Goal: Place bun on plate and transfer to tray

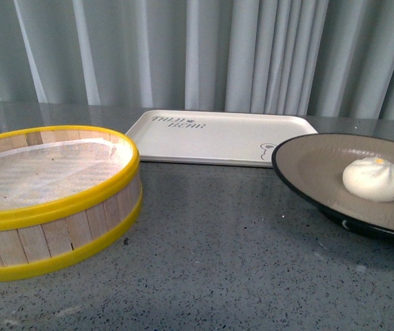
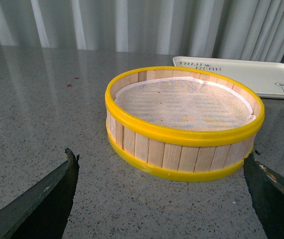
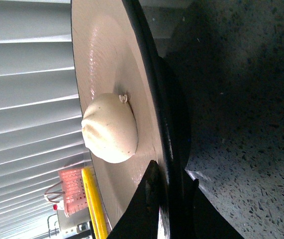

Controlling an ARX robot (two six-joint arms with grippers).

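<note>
Grey bench (image 1: 217, 262): we find white pleated bun (image 1: 374, 178) on beige black-rimmed plate (image 1: 307, 165), right hand (image 3: 174, 199) pinching rim, left hand (image 2: 159, 155) spread; transfer to cream rectangular tray (image 1: 217, 138) pending.

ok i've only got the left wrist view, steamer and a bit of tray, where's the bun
Observer: On the plate, at the right of the front view. The bun sits near its middle.
Operator: is the right hand on it
Observer: Yes, the right hand is clamped on the plate's rim.
Operator: plate on the tray yet
Observer: No, it's nearer the robot than the tray, by its right corner.
</note>
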